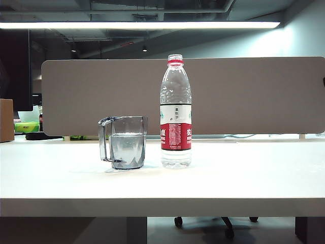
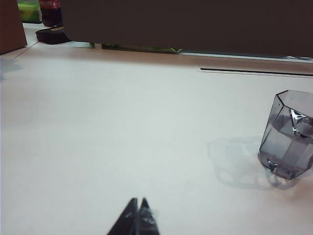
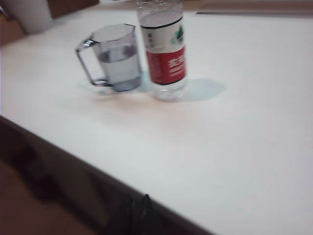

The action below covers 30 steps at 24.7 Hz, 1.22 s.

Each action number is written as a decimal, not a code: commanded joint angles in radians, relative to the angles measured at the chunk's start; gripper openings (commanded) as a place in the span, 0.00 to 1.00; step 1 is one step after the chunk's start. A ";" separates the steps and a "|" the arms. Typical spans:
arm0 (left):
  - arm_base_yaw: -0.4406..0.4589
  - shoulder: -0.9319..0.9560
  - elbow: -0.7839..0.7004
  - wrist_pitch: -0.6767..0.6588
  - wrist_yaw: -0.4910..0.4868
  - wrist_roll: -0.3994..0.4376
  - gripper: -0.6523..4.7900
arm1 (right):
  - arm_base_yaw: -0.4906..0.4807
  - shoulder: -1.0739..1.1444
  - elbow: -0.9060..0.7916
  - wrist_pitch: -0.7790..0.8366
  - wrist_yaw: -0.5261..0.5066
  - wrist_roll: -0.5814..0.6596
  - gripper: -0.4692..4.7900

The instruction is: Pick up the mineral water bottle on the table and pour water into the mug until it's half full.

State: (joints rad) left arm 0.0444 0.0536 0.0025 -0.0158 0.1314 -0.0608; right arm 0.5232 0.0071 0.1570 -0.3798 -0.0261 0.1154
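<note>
Already the mug (image 1: 127,143) is standing on the white surface (image 1: 162,183) with water (image 1: 127,147) reaching roughly halfway up its faceted wall, so the pouring is looking done, or very nearly so. The mineral water bottle (image 1: 175,112) is standing upright just beside the mug, at its three o'clock in the exterior view, red neck ring at the top and no cap visible on it; it is holding a good deal of liquid still, as far as the clear plastic is showing.

Neither arm is appearing in the exterior view. The left claw (image 2: 138,211) is hanging low over bare surface with its fingertips together and holding nothing, the mug sitting well apart from it. The right claw (image 3: 138,209) is hovering off the near edge of the surface, its tips looking pressed together and empty, with bottle and mug well ahead of it.

Judging by this, the bottle is set down and released, and little is remaining beyond the arms settling clear.
</note>
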 commanded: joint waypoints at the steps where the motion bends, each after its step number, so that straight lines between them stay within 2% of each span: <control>1: -0.001 0.001 0.005 0.009 0.007 -0.002 0.11 | -0.048 -0.007 0.005 0.033 0.096 -0.140 0.16; 4: -0.001 0.001 0.005 0.009 0.005 -0.002 0.11 | -0.177 -0.007 -0.010 0.120 0.083 -0.142 0.16; 10: -0.001 0.000 0.005 0.009 0.005 -0.002 0.11 | -0.491 -0.007 -0.054 0.275 -0.093 -0.142 0.16; 12: -0.001 0.000 0.005 0.009 0.004 -0.002 0.11 | -0.584 -0.007 -0.083 0.325 -0.109 -0.142 0.16; 16: -0.001 0.000 0.005 0.009 0.004 -0.002 0.11 | -0.602 -0.007 -0.154 0.415 -0.104 -0.142 0.16; 22: -0.001 0.001 0.005 0.008 0.004 -0.002 0.11 | -0.598 -0.007 -0.156 0.246 -0.107 -0.142 0.16; 30: -0.001 0.000 0.005 0.008 0.004 -0.002 0.11 | -0.597 -0.007 -0.156 0.244 -0.107 -0.142 0.16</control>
State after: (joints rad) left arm 0.0444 0.0532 0.0025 -0.0185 0.1310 -0.0608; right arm -0.0746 0.0017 0.0048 -0.1486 -0.1322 -0.0257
